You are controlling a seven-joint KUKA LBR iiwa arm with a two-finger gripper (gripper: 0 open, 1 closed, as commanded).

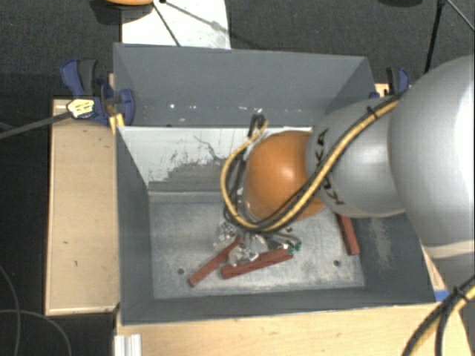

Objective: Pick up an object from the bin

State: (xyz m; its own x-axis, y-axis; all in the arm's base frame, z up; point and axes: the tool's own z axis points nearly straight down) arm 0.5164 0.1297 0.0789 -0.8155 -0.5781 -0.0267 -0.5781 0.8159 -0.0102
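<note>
The hand (249,245) is low in the bin (133,221), at lower centre of the frame, directly over a red-brown stick (261,263) lying almost left-right. A second stick (204,271) slants leftward. I cannot tell whether the hand is apart or clamped.

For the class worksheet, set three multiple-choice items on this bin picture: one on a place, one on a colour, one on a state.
1. Where is the pincer? A at the left wall; B over the middle of the bin floor; C outside the bin.
2. What colour are the sticks just below it? A blue; B yellow; C reddish-brown.
3. How do those sticks lie? A flat; B upright; C leaning on a wall.
Key: B, it hangs mid-floor; C, both are plainly reddish-brown; A, they lie along the floor.
</note>
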